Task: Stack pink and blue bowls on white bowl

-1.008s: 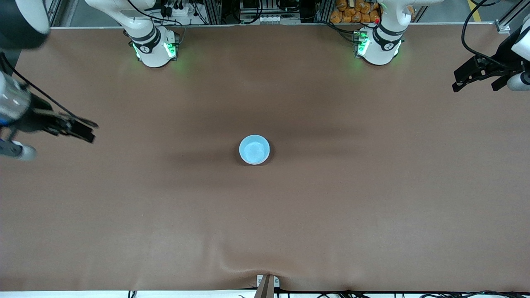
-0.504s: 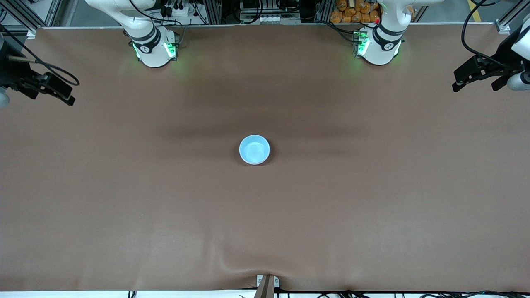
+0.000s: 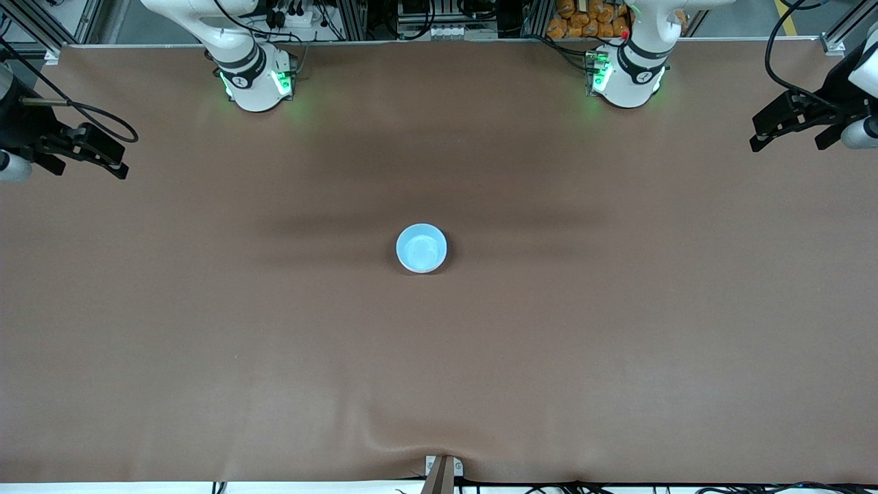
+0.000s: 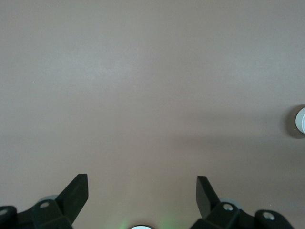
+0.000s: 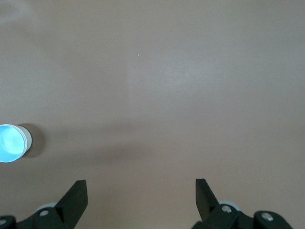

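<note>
Blue bowl (image 3: 421,248) sits upright mid-tabletop (image 3: 439,370), topping the stack. Well away from the bowl, the right gripper (image 3: 103,152) hangs over the right arm's end, fingers spread wide, empty. Left gripper (image 3: 782,123) waits over the left arm's end, fingers spread, holding nothing.

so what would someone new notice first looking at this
A single stack of bowls, with the blue bowl on top, sits alone in the middle of the brown table. Both grippers are empty and open, pulled wide apart: the left gripper over its end of the table, the right gripper over the other.
</note>
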Tool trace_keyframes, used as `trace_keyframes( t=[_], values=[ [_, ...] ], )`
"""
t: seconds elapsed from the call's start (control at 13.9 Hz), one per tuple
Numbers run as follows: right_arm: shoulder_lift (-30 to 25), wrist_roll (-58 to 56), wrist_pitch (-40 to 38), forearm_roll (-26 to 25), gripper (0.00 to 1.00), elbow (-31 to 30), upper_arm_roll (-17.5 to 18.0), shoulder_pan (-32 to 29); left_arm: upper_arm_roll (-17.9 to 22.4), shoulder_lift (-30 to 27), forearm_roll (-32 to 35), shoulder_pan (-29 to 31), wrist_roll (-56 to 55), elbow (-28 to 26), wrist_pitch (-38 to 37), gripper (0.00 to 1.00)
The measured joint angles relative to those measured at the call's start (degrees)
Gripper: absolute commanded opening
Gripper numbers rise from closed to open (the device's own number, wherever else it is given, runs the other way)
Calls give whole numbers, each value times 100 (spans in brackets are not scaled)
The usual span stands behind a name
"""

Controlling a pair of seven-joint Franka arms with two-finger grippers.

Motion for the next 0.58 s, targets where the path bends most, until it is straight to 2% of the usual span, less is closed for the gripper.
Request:
trace_keyframes(
  t=[0.58],
  values=[
    [20,-58,-65,2,100,4,8,75,7,-57,0,3,0,114,-49,100]
  ],
)
